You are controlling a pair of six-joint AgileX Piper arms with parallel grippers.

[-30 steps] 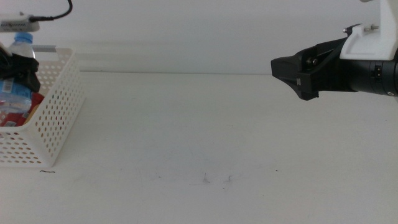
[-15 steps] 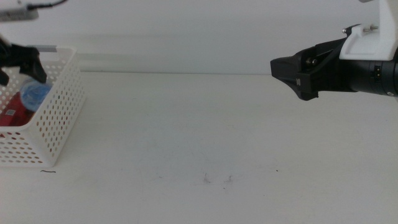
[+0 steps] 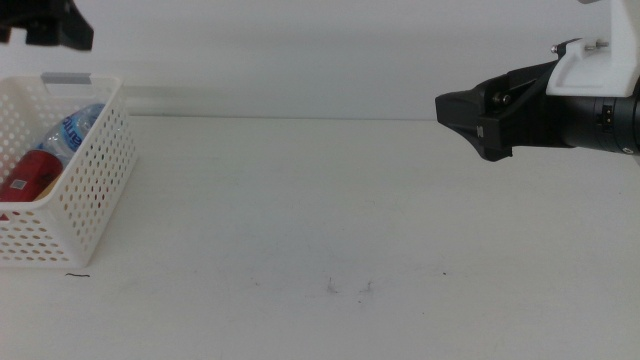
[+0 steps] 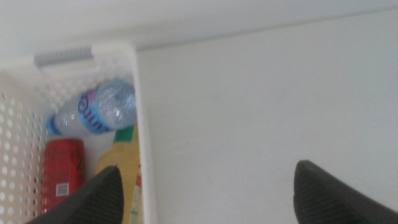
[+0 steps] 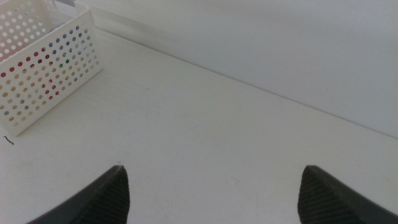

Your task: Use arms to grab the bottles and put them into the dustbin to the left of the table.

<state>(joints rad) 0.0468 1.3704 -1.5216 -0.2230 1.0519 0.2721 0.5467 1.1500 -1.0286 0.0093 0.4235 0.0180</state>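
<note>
Left gripper (image 4: pixel 205 190) hangs empty above the white basket (image 3: pixel 95 200) at the table's left end, its two dark jaws spread wide apart; in the middle view it shows only as a dark shape (image 3: pixel 50 25) at the top left corner. Three drink containers lie on their sides inside the basket: one clear water bottle (image 4: pixel 93 115) with a blue cap against the far wall, one red can (image 4: pixel 61 174) and one yellow juice bottle (image 4: pixel 121 171) side by side nearer the camera. One basket stands on the white table (image 3: pixel 320 220), with a grey handle (image 4: pixel 63 57) on its far rim. Right gripper (image 5: pixel 211 186), also empty with jaws parted, is held level over the table's right side, pointing left, well apart from the basket.
</note>
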